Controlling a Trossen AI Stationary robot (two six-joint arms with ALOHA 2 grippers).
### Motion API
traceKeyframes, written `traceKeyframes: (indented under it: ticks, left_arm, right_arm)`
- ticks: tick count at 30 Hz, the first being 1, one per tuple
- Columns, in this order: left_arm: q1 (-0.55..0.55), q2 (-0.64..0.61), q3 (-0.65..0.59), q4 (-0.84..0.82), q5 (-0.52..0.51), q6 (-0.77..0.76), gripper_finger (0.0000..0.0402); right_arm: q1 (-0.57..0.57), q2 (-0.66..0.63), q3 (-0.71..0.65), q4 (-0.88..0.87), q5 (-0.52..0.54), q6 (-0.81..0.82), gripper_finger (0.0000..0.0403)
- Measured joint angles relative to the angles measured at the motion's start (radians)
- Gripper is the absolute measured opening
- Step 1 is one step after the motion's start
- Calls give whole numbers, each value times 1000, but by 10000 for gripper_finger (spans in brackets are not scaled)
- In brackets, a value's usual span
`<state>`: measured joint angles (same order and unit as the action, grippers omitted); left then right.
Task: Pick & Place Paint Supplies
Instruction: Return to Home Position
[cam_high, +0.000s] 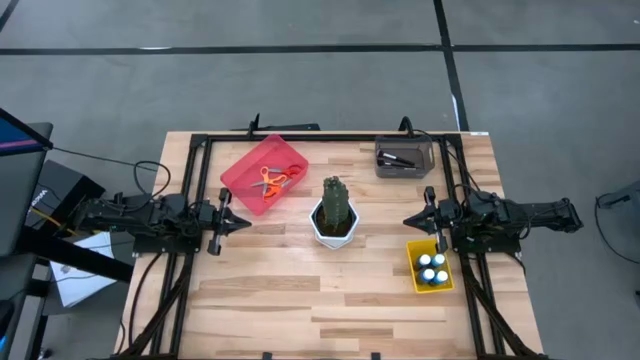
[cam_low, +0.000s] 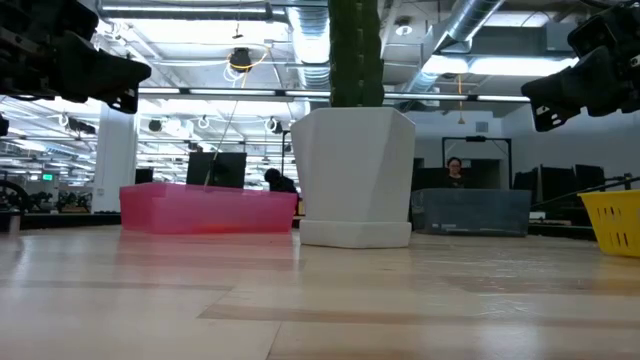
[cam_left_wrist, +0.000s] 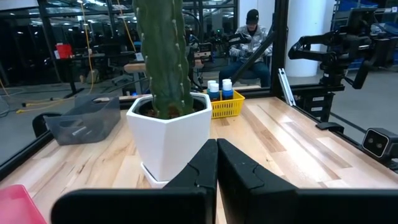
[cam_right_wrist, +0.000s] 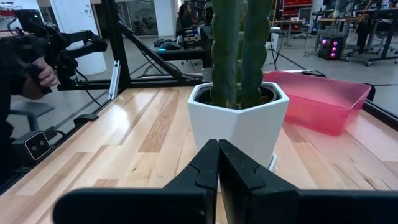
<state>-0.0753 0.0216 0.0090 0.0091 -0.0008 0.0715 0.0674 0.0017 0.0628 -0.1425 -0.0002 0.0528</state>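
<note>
Orange-handled scissors (cam_high: 272, 181) lie in a red tray (cam_high: 250, 160) on the far left of the table. Dark paintbrushes (cam_high: 398, 157) lie in a grey bin (cam_high: 404, 170) at the far right. Several blue bottles with white caps (cam_high: 432, 270) stand in a yellow basket (cam_high: 412, 265) on the right, also in the left wrist view (cam_left_wrist: 221, 90). My left gripper (cam_high: 244, 222) hovers shut left of the cactus, near the red tray. My right gripper (cam_high: 410, 220) hovers shut right of the cactus, beside the yellow basket. Both are empty.
A green cactus in a white pot (cam_high: 334, 212) stands mid-table between the two grippers. A black frame (cam_high: 300, 138) runs along the far edge and down both sides. Bare wood (cam_high: 320, 300) covers the near half. A person (cam_left_wrist: 249, 43) sits beyond the table.
</note>
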Motion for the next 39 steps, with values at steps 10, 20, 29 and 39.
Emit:
traceKeyframes:
  ticks: [10, 20, 29, 39]
  left_arm:
    - [0, 0, -2, 96, 7, -1, 0]
    - [0, 0, -2, 112, 3, -1, 0]
    - [0, 0, -2, 113, 1, -1, 0]
    - [0, 0, -2, 114, 1, -1, 0]
  right_arm:
    - [0, 0, 0, 0, 0, 0, 7]
    - [0, 0, 0, 0, 0, 0, 7]
    - [0, 0, 0, 0, 0, 0, 7]
    - [0, 0, 0, 0, 0, 0, 7]
